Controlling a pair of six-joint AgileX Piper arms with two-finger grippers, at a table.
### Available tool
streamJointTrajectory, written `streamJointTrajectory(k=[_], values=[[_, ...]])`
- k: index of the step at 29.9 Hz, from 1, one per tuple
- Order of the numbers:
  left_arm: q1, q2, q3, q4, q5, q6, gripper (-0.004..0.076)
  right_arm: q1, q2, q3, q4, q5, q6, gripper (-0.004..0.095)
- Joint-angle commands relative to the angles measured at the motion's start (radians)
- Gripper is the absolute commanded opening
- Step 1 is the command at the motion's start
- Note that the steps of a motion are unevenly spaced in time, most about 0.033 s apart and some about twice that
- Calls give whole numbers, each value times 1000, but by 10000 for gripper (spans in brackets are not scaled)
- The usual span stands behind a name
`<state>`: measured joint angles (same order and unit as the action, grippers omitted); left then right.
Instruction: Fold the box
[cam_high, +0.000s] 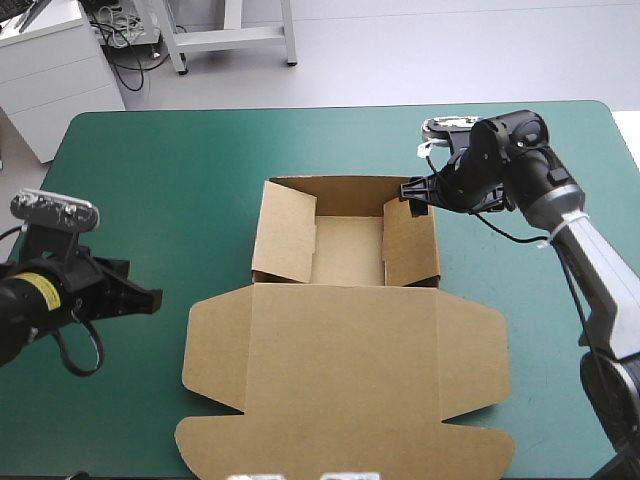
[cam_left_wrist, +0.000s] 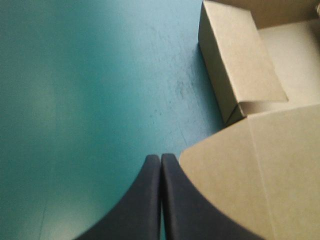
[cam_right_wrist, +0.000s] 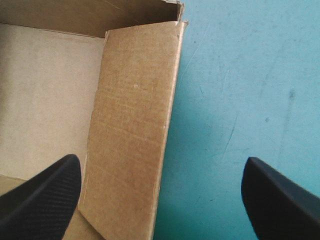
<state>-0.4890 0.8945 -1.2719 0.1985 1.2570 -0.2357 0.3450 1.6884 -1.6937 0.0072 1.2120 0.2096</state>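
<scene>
The brown box (cam_high: 345, 245) sits mid-table as an open tray with its walls raised. Its lid (cam_high: 345, 375) lies flat toward the near edge. My right gripper (cam_high: 412, 196) hovers open at the tray's far right corner. In the right wrist view this gripper (cam_right_wrist: 161, 159) straddles the right wall (cam_right_wrist: 132, 125), one finger over the tray floor and one over the cover. My left gripper (cam_high: 152, 298) is shut and holds nothing, a short way left of the lid. In the left wrist view its tips (cam_left_wrist: 160, 160) meet beside the lid's rounded corner (cam_left_wrist: 235, 175), with the tray's left wall (cam_left_wrist: 235, 60) ahead.
The teal-green cover (cam_high: 150, 170) shows in wide strips on both sides of the box. The table's far edge (cam_high: 340, 108) runs a little behind the tray. The lid's front flaps (cam_high: 340, 445) reach almost to the near edge.
</scene>
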Motion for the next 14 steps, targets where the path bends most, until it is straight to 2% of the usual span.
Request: streamJointTrajectory(k=[1,9,14], values=[[-5,-85,88,5,4,2,-32,-5,17,-22,14,-41,3,802],[-5,-255,356,13,-99,0,-32,-5,152,-22,73,-34,3,802],[-5,-359,461,13,-138,-7,-32,-5,187,-22,102,-1,-9,802]])
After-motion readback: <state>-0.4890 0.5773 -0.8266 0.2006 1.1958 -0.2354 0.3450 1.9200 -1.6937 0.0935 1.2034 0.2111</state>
